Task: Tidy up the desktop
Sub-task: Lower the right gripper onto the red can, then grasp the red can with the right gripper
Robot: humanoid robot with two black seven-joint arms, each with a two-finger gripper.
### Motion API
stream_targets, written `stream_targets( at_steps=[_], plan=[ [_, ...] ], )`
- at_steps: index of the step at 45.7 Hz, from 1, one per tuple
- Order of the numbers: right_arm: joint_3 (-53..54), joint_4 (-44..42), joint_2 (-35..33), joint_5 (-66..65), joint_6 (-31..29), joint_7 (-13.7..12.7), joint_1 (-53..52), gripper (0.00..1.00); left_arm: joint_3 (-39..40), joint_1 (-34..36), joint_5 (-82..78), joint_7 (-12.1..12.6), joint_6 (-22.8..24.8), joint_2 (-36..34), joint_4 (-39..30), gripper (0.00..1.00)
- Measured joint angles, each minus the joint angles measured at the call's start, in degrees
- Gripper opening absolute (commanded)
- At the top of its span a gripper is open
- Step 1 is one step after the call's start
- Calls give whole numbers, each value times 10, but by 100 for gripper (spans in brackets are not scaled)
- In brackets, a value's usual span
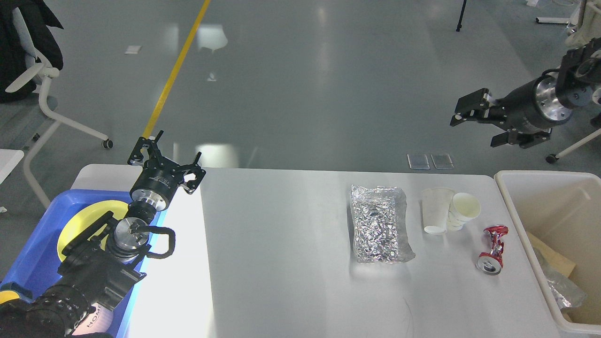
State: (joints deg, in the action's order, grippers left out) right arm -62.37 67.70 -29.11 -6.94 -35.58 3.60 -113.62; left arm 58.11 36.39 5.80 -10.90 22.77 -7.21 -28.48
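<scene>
The white-grey desktop (pixel 281 263) fills the lower part of the head view. On its right half lie a crinkled silver foil bag (pixel 378 223), two tipped white paper cups (pixel 448 210) and a crushed red can (pixel 491 249). My left gripper (pixel 165 152) hangs open and empty above the desktop's far left edge, by the blue tray. High above the table's far right corner, my right gripper (pixel 475 124) is open with nothing in it, well clear of the cups and can.
A blue tray (pixel 28 249) holding a yellow plate (pixel 82 220) sits at the left end. At the right end a beige bin (pixel 540 206) holds cardboard and a foil wrapper. Office chairs stand on the floor beyond both ends.
</scene>
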Motion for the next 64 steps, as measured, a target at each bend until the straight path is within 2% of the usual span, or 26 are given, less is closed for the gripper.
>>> stream_targets(
  at_steps=[5,8,20,27,45,57,64],
  plan=[
    [0,113,23,-29,0,-2,-44,100,1,0,0,0,0,0,0,98],
    [-2,143,37,-33,4,-2,-53,100,1,0,0,0,0,0,0,98],
    [-22,156,62,-32,48,-2,-38,100,1,0,0,0,1,0,0,98],
    [-42,105,53,-33,82,-2,37,100,0,0,0,0,2,0,0,98],
    [-22,-120,26,-32,213,3,317,100,0,0,0,0,2,0,0,98],
    [-7,-225,33,-32,233,6,430,100,0,0,0,0,2,0,0,98],
    [5,-252,35,-32,238,6,461,100,0,0,0,0,2,0,0,98]
  ],
)
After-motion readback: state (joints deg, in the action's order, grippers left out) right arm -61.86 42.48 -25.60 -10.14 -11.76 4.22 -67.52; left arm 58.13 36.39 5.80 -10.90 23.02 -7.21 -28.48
